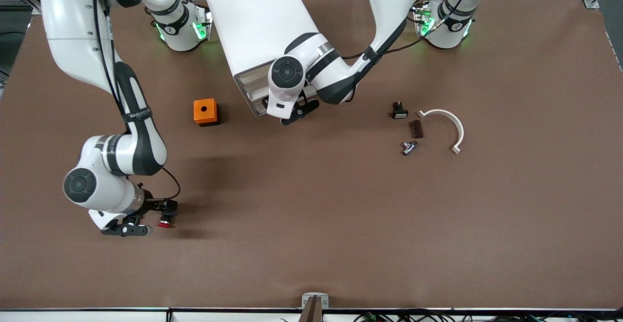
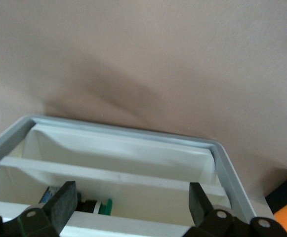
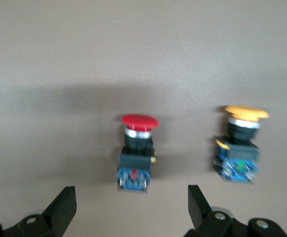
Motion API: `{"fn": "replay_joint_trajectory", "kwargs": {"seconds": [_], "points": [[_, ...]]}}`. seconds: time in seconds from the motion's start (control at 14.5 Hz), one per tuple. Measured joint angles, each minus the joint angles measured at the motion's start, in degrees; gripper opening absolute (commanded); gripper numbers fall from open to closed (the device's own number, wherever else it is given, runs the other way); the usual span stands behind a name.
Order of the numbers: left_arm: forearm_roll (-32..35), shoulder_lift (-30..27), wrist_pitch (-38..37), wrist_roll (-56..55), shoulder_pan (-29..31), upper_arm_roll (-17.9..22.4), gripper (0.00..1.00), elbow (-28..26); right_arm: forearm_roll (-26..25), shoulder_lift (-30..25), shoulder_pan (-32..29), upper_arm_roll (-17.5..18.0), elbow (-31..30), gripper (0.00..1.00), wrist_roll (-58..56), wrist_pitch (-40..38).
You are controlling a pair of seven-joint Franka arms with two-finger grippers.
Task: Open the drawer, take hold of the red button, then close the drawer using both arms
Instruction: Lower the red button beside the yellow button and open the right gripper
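The button (image 3: 136,150), red cap on a black body with a bluish rear end, rests on the bare table just past my right gripper's fingertips. My right gripper (image 3: 131,205) is open and nothing sits between its fingers. In the front view this gripper (image 1: 158,219) is low over the table toward the right arm's end, with the button (image 1: 166,223) beside it. My left gripper (image 2: 131,202) hovers open over the pulled-out drawer (image 2: 217,153), a white tray with dividers. In the front view it (image 1: 294,113) is in front of the white cabinet (image 1: 253,20), and the arm hides most of the drawer.
An alike button with an orange cap (image 3: 239,145) lies beside the red one. A black and green part (image 2: 91,205) sits in the drawer. An orange box (image 1: 205,112) stands beside the cabinet. A black button (image 1: 399,111), a brown piece (image 1: 416,128), a metal part (image 1: 409,147) and a white arc (image 1: 445,127) lie toward the left arm's end.
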Motion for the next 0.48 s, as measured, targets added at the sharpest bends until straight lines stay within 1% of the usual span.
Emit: {"fn": "replay_joint_trajectory", "kwargs": {"seconds": [0.21, 0.48], "points": [[-2.4, 0.0, 0.0, -1.1, -0.2, -0.1, 1.00, -0.1, -1.8, -5.9, -0.7, -0.4, 0.1, 1.00, -1.0, -7.4], [-5.2, 0.0, 0.0, -1.3, 0.0, 0.1, 1.00, -0.1, -2.4, -12.3, -4.8, -0.7, 0.3, 1.00, -4.8, -15.0]]}}
